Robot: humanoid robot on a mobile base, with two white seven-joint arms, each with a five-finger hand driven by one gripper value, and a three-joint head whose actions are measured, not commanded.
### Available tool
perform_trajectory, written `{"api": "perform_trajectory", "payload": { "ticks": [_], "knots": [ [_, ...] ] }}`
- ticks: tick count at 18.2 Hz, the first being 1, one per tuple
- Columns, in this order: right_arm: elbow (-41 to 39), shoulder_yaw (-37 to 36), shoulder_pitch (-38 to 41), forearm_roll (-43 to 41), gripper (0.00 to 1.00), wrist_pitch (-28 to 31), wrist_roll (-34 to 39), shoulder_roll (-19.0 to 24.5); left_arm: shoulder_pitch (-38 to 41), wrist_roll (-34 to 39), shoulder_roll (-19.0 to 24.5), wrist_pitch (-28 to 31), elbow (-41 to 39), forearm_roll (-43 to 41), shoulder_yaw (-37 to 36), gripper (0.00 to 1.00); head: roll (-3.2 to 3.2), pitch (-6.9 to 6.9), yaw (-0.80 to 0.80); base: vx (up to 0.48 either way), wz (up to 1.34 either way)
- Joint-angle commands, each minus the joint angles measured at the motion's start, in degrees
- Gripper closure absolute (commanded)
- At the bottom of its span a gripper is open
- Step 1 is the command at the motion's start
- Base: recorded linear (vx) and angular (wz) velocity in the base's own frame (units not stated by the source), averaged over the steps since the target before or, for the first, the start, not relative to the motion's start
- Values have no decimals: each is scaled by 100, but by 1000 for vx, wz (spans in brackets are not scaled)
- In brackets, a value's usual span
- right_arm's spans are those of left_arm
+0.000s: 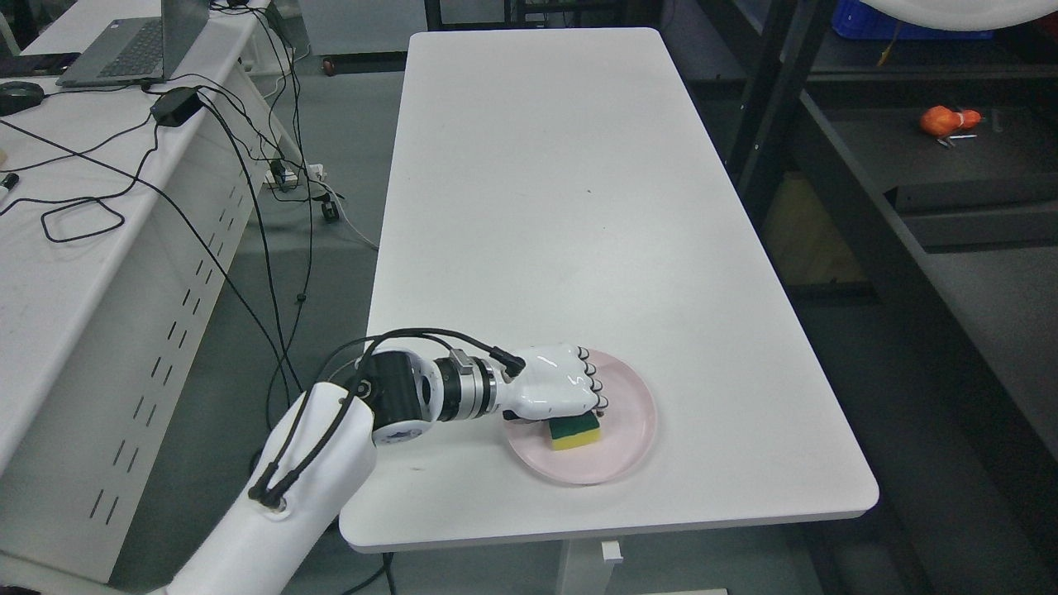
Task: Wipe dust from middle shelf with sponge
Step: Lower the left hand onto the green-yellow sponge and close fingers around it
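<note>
Coming in from the lower left, the robot's white arm reaches across the left edge of the white bench to a pink plate. Its left hand sits over the plate with the fingers curled down onto the top of a yellow-and-green sponge, which lies on the plate. Dark shelving stands to the right of the bench.
</note>
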Motion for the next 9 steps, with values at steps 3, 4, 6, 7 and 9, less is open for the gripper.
{"api": "perform_trajectory", "payload": {
  "ticks": [3, 4, 6, 7, 9],
  "knots": [
    [-100, 0, 0, 0, 0, 420, 4, -100, 63, 15, -111, -61, 203, 73, 170, 53, 0, 0, 0, 0, 0],
    [-100, 0, 0, 0, 0, 420, 4, -100, 142, 15, -129, -69, 202, 73, 241, 52, 0, 0, 0, 0, 0],
    [-100, 0, 0, 0, 0, 420, 4, -100, 300, 33, -129, -87, 202, 82, 434, 52, 0, 0, 0, 0, 0],
    [-100, 0, 0, 0, 0, 420, 4, -100, 353, 33, -129, -87, 194, 73, 496, 53, 0, 0, 0, 0, 0],
    [-100, 0, 0, 0, 0, 420, 4, -100, 362, 24, -138, -61, 176, 73, 662, 56, 0, 0, 0, 0, 0]
  ]
}}
